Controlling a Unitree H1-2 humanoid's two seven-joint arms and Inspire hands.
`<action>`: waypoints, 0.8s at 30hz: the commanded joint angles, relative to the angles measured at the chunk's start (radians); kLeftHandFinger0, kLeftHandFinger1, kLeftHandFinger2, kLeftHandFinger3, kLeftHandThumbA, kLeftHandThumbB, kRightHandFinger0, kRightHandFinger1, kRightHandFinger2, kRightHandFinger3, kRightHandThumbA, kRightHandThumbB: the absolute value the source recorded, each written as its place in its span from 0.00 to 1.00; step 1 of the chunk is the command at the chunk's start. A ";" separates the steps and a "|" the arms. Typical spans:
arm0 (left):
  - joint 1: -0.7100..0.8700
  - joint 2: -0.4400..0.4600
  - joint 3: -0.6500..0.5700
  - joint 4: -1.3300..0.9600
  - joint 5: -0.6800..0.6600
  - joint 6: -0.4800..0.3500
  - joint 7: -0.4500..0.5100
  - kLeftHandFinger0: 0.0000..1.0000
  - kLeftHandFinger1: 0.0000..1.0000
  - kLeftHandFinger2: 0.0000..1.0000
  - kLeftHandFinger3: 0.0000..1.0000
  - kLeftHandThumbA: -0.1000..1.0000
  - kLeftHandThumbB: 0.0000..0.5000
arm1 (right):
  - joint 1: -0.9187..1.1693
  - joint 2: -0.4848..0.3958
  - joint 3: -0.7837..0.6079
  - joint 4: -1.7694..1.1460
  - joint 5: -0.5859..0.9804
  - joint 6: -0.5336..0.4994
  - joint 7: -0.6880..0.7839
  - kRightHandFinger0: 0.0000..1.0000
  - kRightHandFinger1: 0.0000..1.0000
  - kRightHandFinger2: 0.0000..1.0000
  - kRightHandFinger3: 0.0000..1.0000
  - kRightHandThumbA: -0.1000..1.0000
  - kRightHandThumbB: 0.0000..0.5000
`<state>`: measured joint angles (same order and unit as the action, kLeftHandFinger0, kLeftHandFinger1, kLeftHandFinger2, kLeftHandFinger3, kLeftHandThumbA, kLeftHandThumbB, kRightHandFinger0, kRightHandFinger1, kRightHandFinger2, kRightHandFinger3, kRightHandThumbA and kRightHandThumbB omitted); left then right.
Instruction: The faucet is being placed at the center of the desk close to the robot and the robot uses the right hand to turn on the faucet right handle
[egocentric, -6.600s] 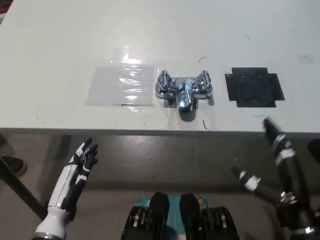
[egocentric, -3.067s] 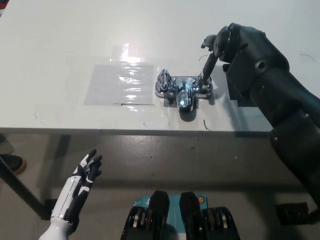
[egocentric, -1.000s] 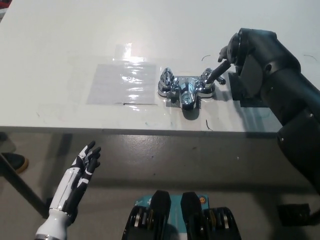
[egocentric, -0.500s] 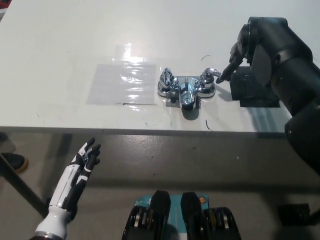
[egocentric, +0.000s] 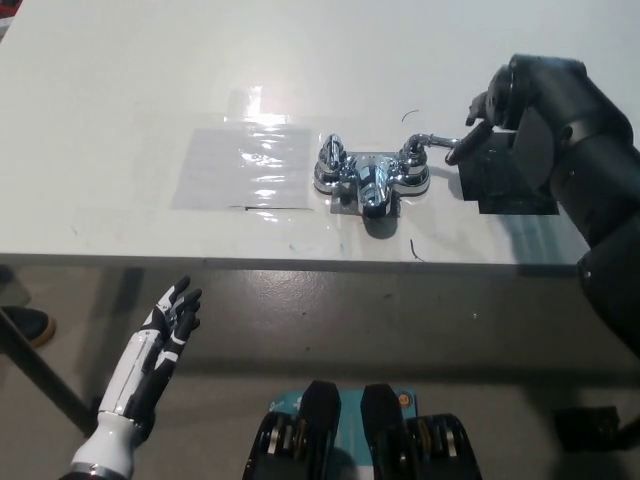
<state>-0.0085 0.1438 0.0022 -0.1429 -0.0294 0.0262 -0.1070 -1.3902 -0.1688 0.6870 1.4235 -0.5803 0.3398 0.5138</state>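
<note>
A chrome faucet (egocentric: 368, 178) stands at the middle of the white desk (egocentric: 120, 90) near its front edge. Its right handle (egocentric: 430, 141) points out to the right. My black right hand (egocentric: 484, 118) hovers just right of that handle, one fingertip (egocentric: 455, 155) at the handle's tip and nothing clasped. The faucet's left handle (egocentric: 330, 157) stands upright. My white left hand (egocentric: 160, 340) rests open below the desk edge at the lower left.
A clear glossy sheet (egocentric: 246, 166) is taped left of the faucet. A black taped square (egocentric: 508, 178) lies right of it, partly under my right arm. A dark shoe (egocentric: 22, 325) shows on the floor at the far left.
My right hand has moved forward over the desk, and the right handle has swung from pointing up to lying out to the right. The left hand has stayed put.
</note>
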 joint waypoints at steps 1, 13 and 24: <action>-0.024 0.015 0.002 -0.034 -0.004 -0.009 -0.012 1.00 1.00 1.00 1.00 0.88 0.30 | -0.060 -0.027 -0.050 -0.049 -0.014 0.074 -0.340 1.00 1.00 1.00 1.00 0.66 0.89; -0.024 0.018 -0.003 -0.027 0.003 -0.020 -0.015 1.00 1.00 1.00 1.00 0.90 0.29 | -0.045 -0.038 -0.083 -0.062 -0.011 0.039 -0.434 1.00 1.00 1.00 1.00 0.67 0.81; -0.025 0.018 -0.001 -0.025 -0.005 -0.019 -0.016 1.00 1.00 1.00 1.00 0.88 0.28 | -0.066 -0.133 -0.185 -0.292 0.008 0.033 -0.371 1.00 1.00 1.00 1.00 0.53 0.81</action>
<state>-0.0150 0.1461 0.0018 -0.1425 -0.0293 0.0261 -0.1074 -1.3577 -0.2313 0.5428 1.2583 -0.5782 0.3583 0.1811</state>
